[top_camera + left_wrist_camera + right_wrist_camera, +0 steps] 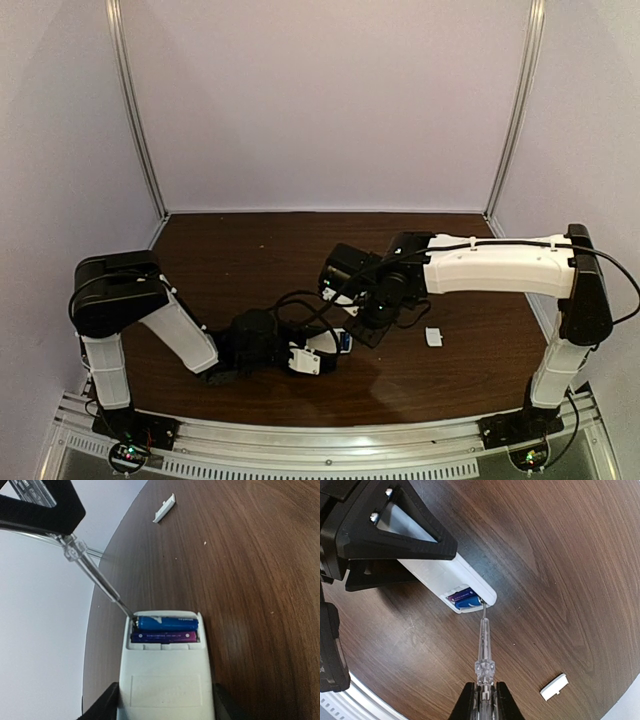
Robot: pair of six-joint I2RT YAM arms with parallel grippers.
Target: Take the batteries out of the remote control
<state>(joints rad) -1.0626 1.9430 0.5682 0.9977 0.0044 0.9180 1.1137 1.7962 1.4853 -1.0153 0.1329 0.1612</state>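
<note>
Wood-grain table [250,250] supports the remote control [165,690], clamped by its sides in the half-spread left gripper [166,702] for steadiness, while the right gripper [484,700] — closed tightly on the screwdriver [484,640] — sets the tip against the batteries [165,623] seated in its uncovered end, evidently for prying.

Dark wood-grain table [250,260] enclosed by plain lilac walls [320,100] with silvery corner posts [135,110].
</note>
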